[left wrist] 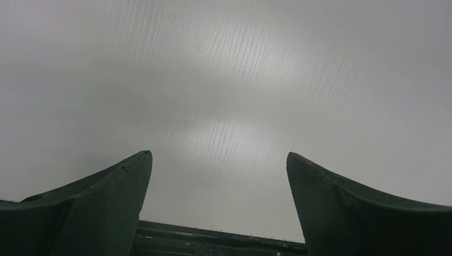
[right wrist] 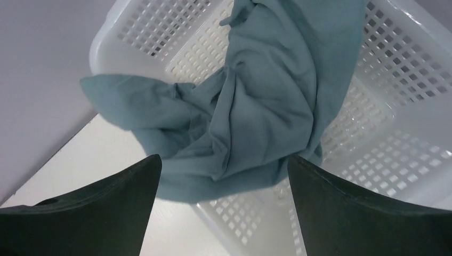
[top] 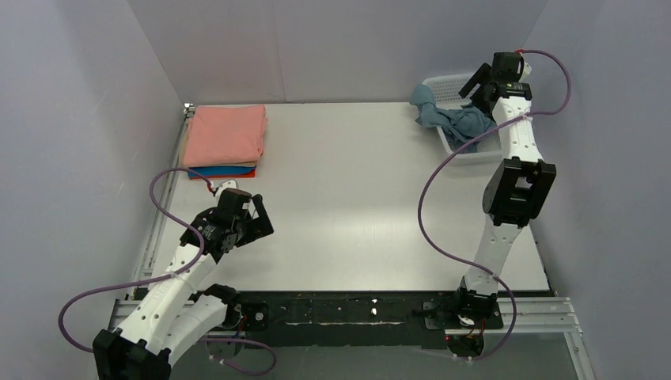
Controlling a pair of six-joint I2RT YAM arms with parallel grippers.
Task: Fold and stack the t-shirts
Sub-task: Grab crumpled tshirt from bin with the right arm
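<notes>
A crumpled dusty blue-grey t-shirt [top: 456, 120] [right wrist: 256, 112] lies in the white mesh basket [top: 441, 84] [right wrist: 394, 133] at the far right, one part draped over the rim onto the table. My right gripper [top: 478, 82] [right wrist: 224, 165] hovers above it, open, nothing between the fingers. At the far left sits a stack of folded t-shirts: salmon-pink [top: 226, 134] on top, with orange [top: 242, 164] and bright blue [top: 217, 172] edges showing beneath. My left gripper [top: 255, 219] [left wrist: 218, 160] hangs open over bare table near the front left, holding nothing.
Grey walls close in the table [top: 348, 198] on the left, back and right. A metal rail [top: 348, 309] runs along the near edge by the arm bases. Purple cables loop beside both arms.
</notes>
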